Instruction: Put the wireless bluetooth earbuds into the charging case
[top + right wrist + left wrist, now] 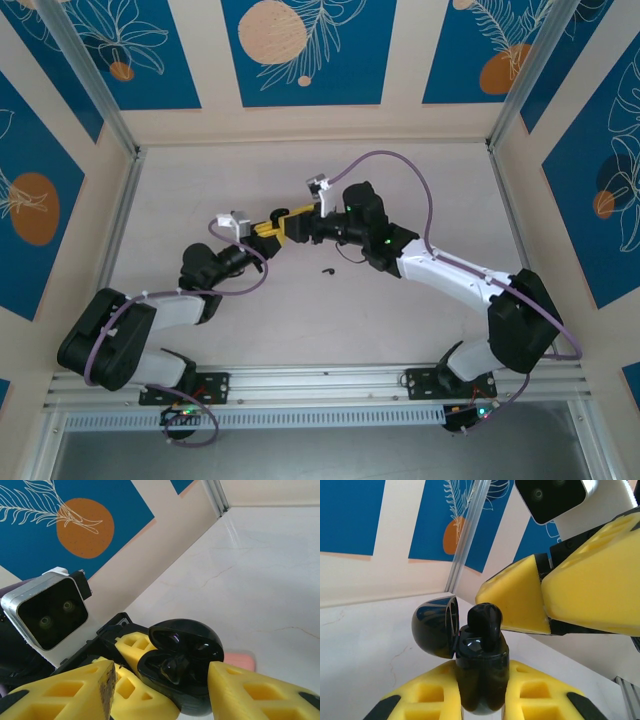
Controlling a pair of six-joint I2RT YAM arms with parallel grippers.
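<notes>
Where left gripper (268,230) holds case (482,680), walls (300,122) distant.

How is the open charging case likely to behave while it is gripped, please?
The charging case looks glossy and rounded, so it may slip or twist between the left fingers. Its open lid hangs on one hinge and could swing shut if nudged.

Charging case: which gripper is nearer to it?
Left. The left gripper is shut on the charging case, holding its base; the right gripper straddles it with open fingers, close but not gripping.
</notes>
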